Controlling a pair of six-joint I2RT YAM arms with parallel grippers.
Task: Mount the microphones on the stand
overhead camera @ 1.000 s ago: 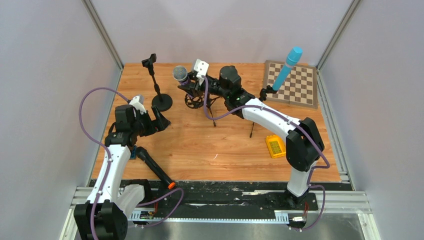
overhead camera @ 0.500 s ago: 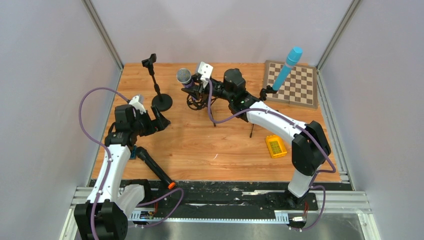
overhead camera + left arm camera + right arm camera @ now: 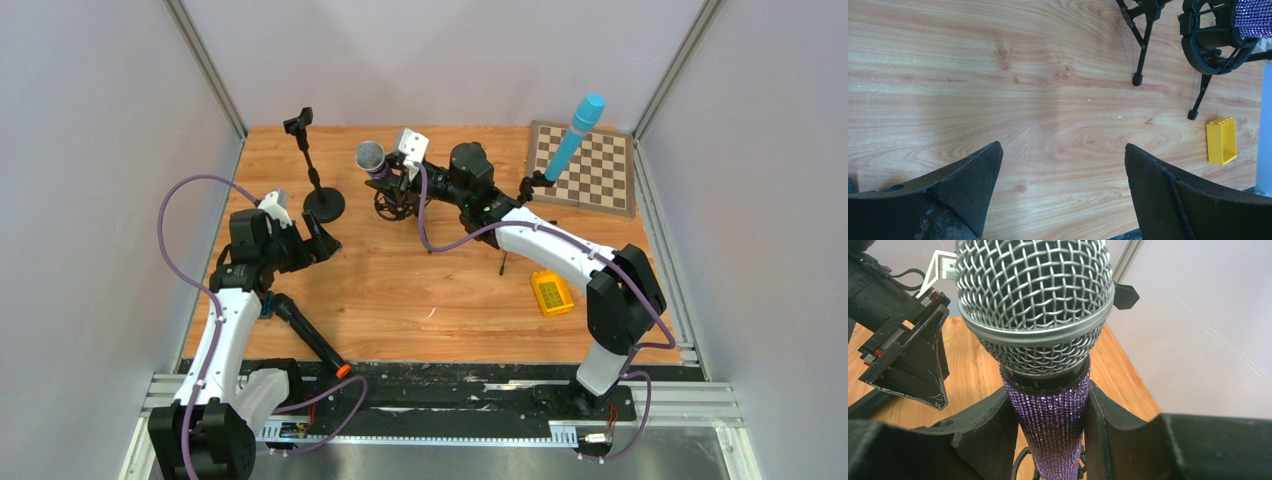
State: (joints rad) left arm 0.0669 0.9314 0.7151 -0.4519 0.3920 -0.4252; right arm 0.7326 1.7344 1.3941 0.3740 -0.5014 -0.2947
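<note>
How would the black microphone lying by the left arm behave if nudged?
The black microphone lies on its side on the table; its round body would probably roll. It looks rigid, unlikely to flex when lifted.

The purple microphone (image 3: 371,156) is held in the right gripper (image 3: 385,172) just right of the round-based stand (image 3: 322,204), above a tripod mount (image 3: 393,207). The light-blue microphone (image 3: 576,133) is seen raised at a tilt far right of that stand. The black microphone (image 3: 308,335) is laid flat well to its near side, and the left gripper (image 3: 324,242) is found just beside its base
</note>
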